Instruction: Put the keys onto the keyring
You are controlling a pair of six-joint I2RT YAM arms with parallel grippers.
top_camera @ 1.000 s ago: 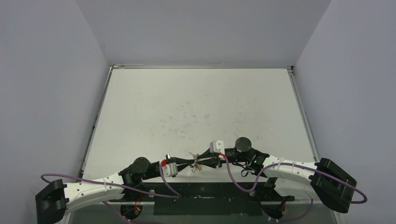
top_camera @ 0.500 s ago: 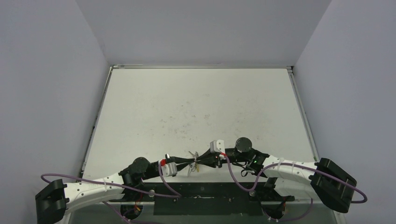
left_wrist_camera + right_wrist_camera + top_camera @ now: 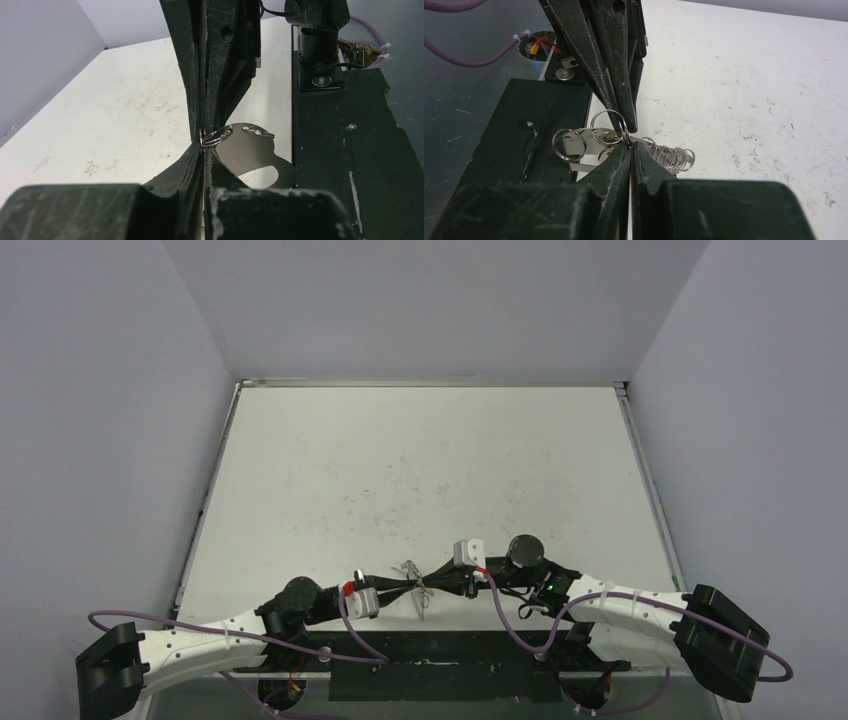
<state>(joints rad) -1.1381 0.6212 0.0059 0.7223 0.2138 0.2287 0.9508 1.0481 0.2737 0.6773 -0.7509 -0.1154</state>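
Observation:
Both grippers meet tip to tip low over the table's near edge. My left gripper (image 3: 202,146) is shut on a small split ring (image 3: 218,135) of the keyring, whose flat silver plate (image 3: 250,156) hangs just beyond. My right gripper (image 3: 629,143) is shut too, its tips pinching a small ring (image 3: 607,128) of the same keyring (image 3: 574,146); the chain of rings (image 3: 671,157) trails to the right. From above, the ring cluster (image 3: 408,568) sits between the left gripper (image 3: 402,589) and the right gripper (image 3: 436,586), and a thin pale piece (image 3: 422,604) hangs below. I cannot make out the keys.
The black base plate (image 3: 345,165) with its screws lies right under the grippers at the table's near edge. The scuffed white table (image 3: 420,470) stretches away to grey walls on three sides. Purple cables (image 3: 520,625) loop beside the arms.
My right gripper has shut onto the ring. The metal cluster between the grippers has shifted slightly left and the hanging piece has swung lower. The left gripper stayed shut.

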